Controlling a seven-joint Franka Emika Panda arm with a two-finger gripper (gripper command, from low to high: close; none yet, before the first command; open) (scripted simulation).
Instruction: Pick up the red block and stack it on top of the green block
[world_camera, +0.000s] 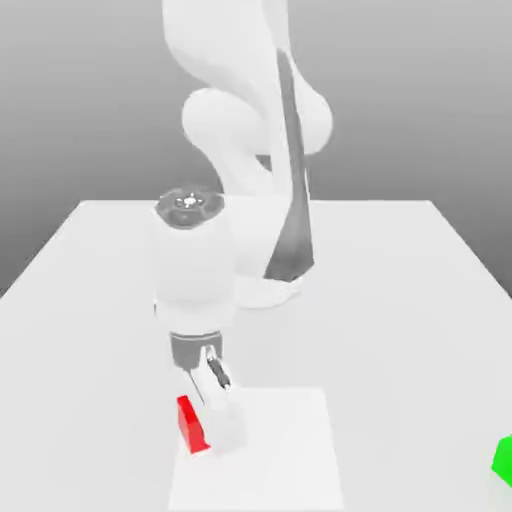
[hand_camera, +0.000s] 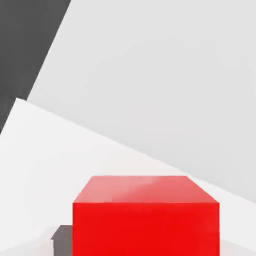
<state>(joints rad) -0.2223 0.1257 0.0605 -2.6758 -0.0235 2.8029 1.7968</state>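
Grey backdrop, white table (world_camera: 90, 330) filling the exterior view, with a slightly brighter white square patch (world_camera: 290, 450) lying at the near edge. The white Panda arm (world_camera: 250, 120) is rising from its base at the table's middle back and bending forward, its wrist pointing down toward the near side. The gripper (world_camera: 208, 408) is sitting low over the table at the patch's left edge in the exterior view. The red block (world_camera: 191, 424) is right at the gripper, touching or nearly touching the pale finger (world_camera: 222, 415) on the exterior view's right side of it; the other finger is not showing clearly, so I cannot tell if the pincer is wide, narrow or clamping the block. In the hand view the red block (hand_camera: 145, 215) is filling the lower middle, close up, top face and one side face showing, a dark grey gripper fingertip showing beside it. The green block (world_camera: 504, 458) is sitting well apart at the far right edge of the exterior view, partly cut off
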